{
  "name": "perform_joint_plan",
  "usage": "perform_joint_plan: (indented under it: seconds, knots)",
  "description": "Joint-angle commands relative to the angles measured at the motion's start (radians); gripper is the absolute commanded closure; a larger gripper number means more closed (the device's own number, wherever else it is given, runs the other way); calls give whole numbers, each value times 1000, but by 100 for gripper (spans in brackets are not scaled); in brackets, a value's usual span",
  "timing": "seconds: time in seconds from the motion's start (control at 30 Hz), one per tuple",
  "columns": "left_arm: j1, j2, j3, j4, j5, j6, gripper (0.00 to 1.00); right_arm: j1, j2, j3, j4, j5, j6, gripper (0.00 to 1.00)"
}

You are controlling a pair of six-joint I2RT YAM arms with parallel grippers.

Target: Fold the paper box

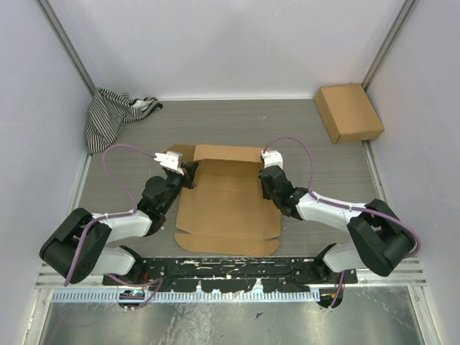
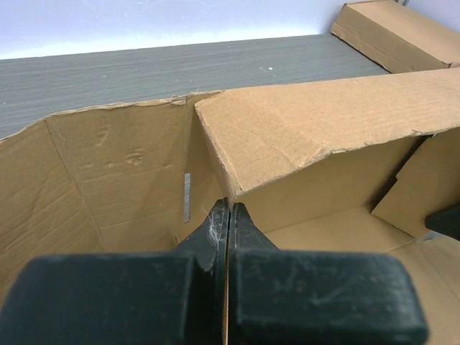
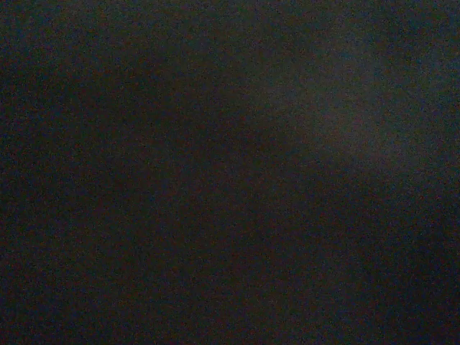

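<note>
A: Paper box [image 1: 226, 208] flat out on the bench [image 1: 323, 165], an arm on each side of it! Brown cardboard, only partly formed.

B: The box's far wall is standing. From the left wrist view its top strip leans in over the box floor. The near flaps lie flat.

A: Left pincer [image 1: 191, 174] is at the box's far left corner, right against the side wall.

B: And it's clamped tight. The fingers [image 2: 248, 226] are pressed together, with just a thin brown strip of cardboard between them. It has the box pinched at that corner.

A: Right pincer [image 1: 263, 185]?

B: Over on the box's right edge, up near the far right corner and on the cardboard. The right wrist camera gives only darkness, and from above the arm hides the tips. The jaws are slightly apart, but I cannot tell whether they have hold of anything.

A: Anything else around the box?

B: A smaller cardboard box [image 1: 350, 112] beyond the far right corner, well apart. A striped cloth [image 1: 108, 115] is bunched up beyond the far left corner, also apart.
</note>
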Motion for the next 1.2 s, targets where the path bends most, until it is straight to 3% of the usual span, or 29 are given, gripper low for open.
perform_joint_plan:
  seconds: [0.0, 0.1, 0.23, 0.33, 0.47, 0.53, 0.67, 0.9, 0.93, 1.0, 1.17]
  knots:
    - [-11, -20, 18, -27, 9, 14, 100, 18, -53, -14, 115, 53, 7, 68]
    - [-13, -31, 32, -65, 1, 11, 100, 20, -60, -13, 135, 32, -5, 55]
    - [-20, -52, 55, -146, -2, 7, 100, 21, -57, 1, 138, 37, -14, 54]
    - [-23, -52, 56, -153, -8, 9, 100, 22, -28, 25, 133, 51, -18, 63]
    - [-25, -52, 61, -163, -9, 11, 100, 25, 15, 54, 130, 92, -7, 89]
    - [-28, -52, 65, -182, -20, 11, 100, 26, 41, 82, 92, 142, 15, 96]
    - [-48, -129, 118, -324, -89, 0, 100, 29, 124, 173, -55, 265, 87, 99]
    - [-86, -186, 226, -582, -187, -9, 100, 35, 220, 242, -162, 288, 219, 99]
    - [-85, -187, 238, -603, -195, -17, 96, 35, 237, 257, -173, 284, 231, 99]
    - [-85, -201, 257, -640, -205, -31, 75, 35, 249, 270, -188, 288, 246, 99]
    - [-83, -300, 282, -717, -240, 6, 36, 36, 214, 264, -198, 308, 199, 99]
